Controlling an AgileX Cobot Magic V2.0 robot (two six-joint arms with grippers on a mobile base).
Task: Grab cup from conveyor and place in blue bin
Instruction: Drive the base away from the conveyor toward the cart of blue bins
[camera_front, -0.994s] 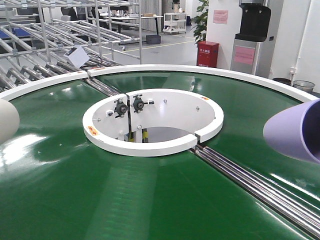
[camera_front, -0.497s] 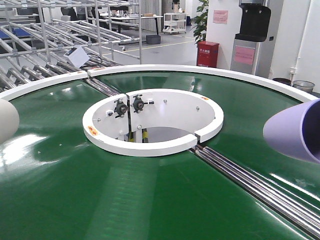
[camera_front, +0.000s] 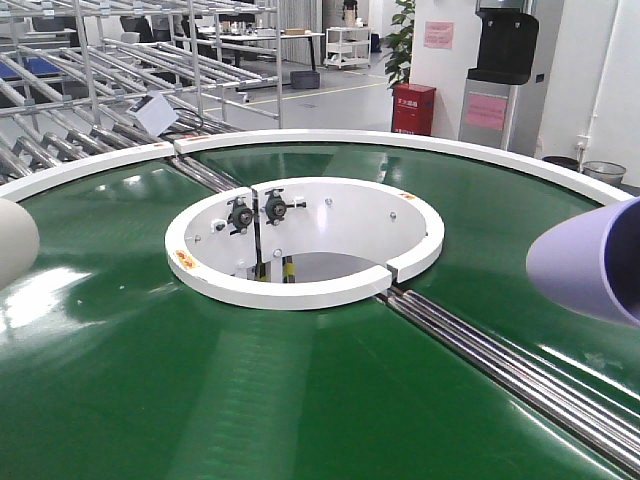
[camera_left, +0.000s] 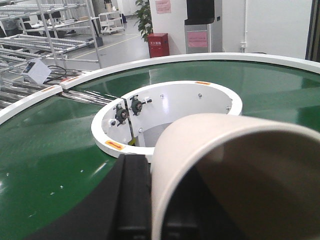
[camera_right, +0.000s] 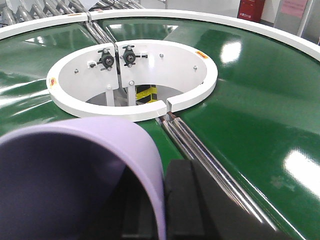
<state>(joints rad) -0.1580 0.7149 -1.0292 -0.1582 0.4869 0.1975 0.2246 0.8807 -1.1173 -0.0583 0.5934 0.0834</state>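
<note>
Steel roller racks (camera_front: 90, 70) at back left, with a tilted white card (camera_front: 157, 112) on one. Red cabinet (camera_front: 414, 108) on the grey floor by a white wall. Leafy plant (camera_front: 402, 38) above and behind it. Pink notice (camera_front: 439, 34) on the wall. Grey-and-black machine (camera_front: 503, 75) to the right. White trolley (camera_front: 349, 45) far back.

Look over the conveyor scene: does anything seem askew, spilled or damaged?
Nothing looks damaged or spilled. Only oddity: the cream cup and lavender cup are tipped sideways, mouths towards the wrist cameras, over the conveyor.
</note>
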